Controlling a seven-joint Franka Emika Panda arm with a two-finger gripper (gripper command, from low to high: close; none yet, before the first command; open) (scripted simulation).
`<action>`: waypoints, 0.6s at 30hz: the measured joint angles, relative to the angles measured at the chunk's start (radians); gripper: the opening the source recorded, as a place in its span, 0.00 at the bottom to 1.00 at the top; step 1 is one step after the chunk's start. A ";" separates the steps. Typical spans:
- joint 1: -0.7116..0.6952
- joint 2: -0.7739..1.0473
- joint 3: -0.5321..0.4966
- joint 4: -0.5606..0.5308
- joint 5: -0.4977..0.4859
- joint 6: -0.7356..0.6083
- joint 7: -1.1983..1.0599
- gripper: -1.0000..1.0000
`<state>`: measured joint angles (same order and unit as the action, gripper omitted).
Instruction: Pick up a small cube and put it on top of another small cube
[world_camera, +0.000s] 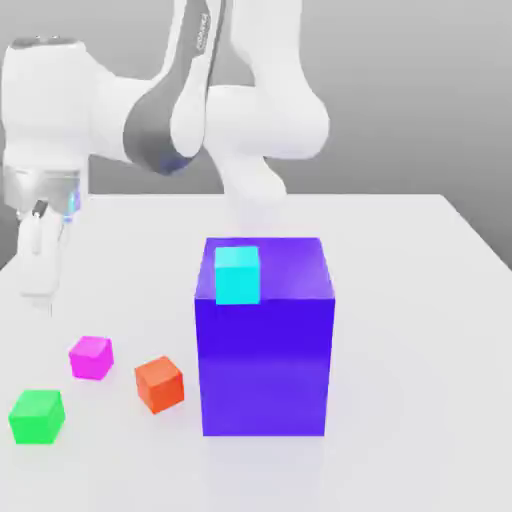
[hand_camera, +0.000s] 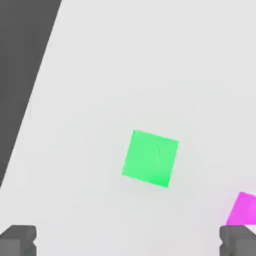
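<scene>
Green cube (world_camera: 37, 416) sits nearest the front edge of the white desk (world_camera: 420, 400), at the exterior view's left. Just behind it and slightly to the right lies the small magenta-pink cube (world_camera: 91, 357), resting flat on the desk and touching nothing. Beside that, further toward the exterior view's right, an orange cube (world_camera: 159, 384) stands apart from both. Next to the orange one rises a big blue-violet block (world_camera: 265, 360), far taller than the three small cubes, with a cyan cube (world_camera: 238, 274) resting on its top face near the front edge.

Above and behind the pink cube, at the exterior view's left, the gripper (world_camera: 40, 290) hangs from the white arm (world_camera: 200, 110), pointing down and clear of the desk. It holds nothing. In the hand view its two dark fingertips (hand_camera: 18, 240) stand at opposite sides, spread wide, with the green cube (hand_camera: 150, 158) on the desk (hand_camera: 150, 60) between and beyond them, and a corner of the small magenta-pink cube (hand_camera: 244, 210) close by one fingertip.
</scene>
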<state>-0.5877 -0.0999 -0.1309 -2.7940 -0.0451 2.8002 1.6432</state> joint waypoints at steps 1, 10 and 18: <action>-0.025 0.034 -0.016 -0.024 0.011 0.024 0.031 0.50; -0.173 0.356 0.101 -0.028 0.153 0.277 0.013 0.50; -0.182 0.375 0.111 -0.025 0.154 0.295 0.012 0.00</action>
<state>-0.7700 0.2750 -0.0200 -2.8186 0.1089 3.0948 1.6552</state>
